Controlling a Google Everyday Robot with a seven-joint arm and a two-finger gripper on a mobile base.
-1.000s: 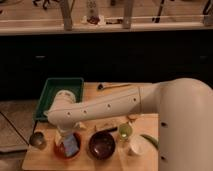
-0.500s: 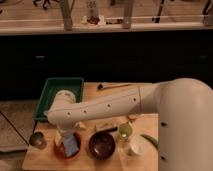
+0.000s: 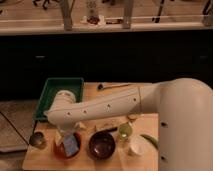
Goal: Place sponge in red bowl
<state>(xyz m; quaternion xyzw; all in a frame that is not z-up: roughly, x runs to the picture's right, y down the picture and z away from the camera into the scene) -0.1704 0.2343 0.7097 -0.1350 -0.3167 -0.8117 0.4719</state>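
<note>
Lowered, pincer (image 3: 65, 138) hovers beside sponge (image 3: 71, 144) in red bowl (image 3: 59, 151).

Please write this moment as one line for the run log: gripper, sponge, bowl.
gripper: over red bowl | sponge: tilted, inside red bowl, at gripper | dark bowl: right of red bowl | release: not confirmed

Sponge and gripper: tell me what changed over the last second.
Nothing visibly changed. The gripper still hangs over the red bowl with the sponge just below it, inside the bowl's rim. The dark bowl and green tray stayed put.
</note>
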